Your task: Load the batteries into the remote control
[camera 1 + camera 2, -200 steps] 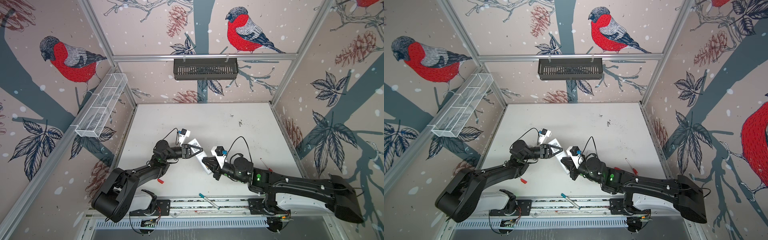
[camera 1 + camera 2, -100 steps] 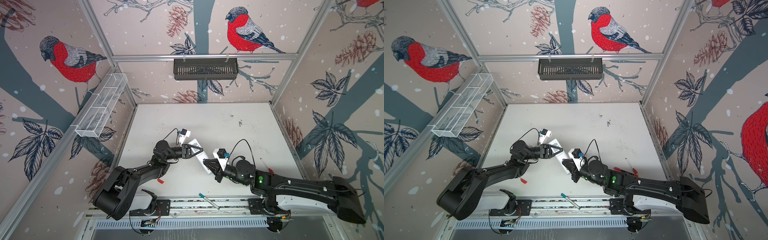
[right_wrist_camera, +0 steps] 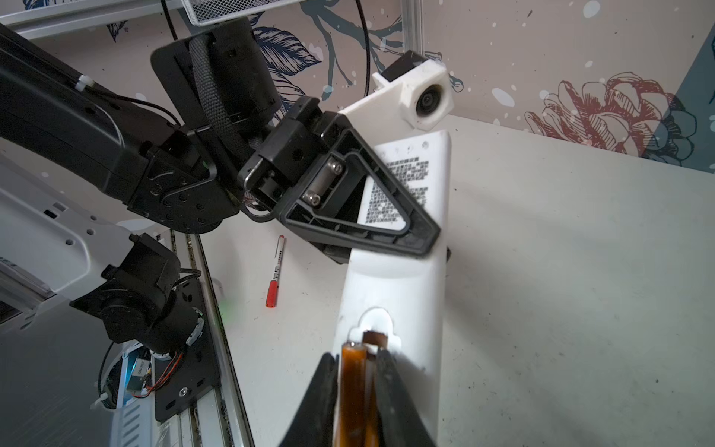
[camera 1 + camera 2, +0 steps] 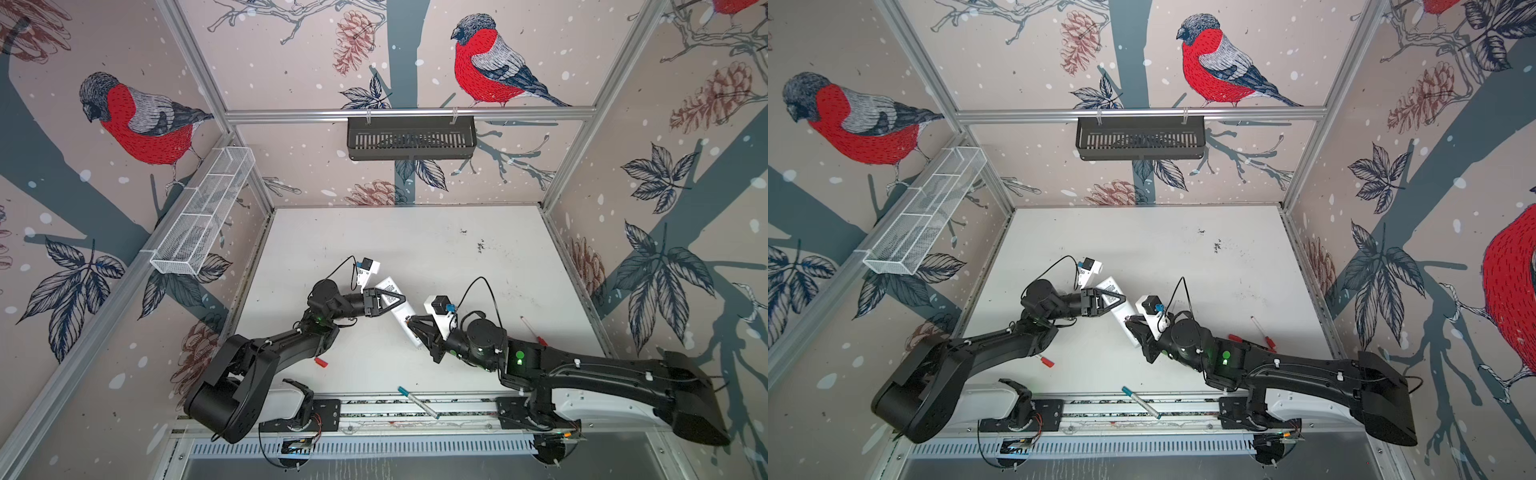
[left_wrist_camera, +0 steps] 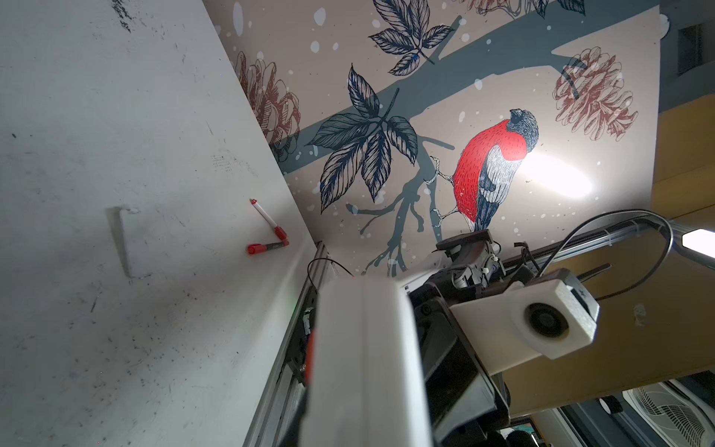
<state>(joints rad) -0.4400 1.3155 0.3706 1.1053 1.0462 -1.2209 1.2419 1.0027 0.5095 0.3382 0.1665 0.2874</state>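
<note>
Left gripper (image 4: 398, 301) clamped tight across the remote control (image 4: 402, 319), label side up, over the bench (image 4: 415, 249). Now my right gripper (image 3: 358, 363): nearly closed around an orange battery (image 3: 351, 387), nose at the open compartment. Best kept parallel to the slot, I reckon, pressed flat, then released gently. Red-capped markers (image 4: 1262, 331) lie close together at right; nothing blocks me.
</note>
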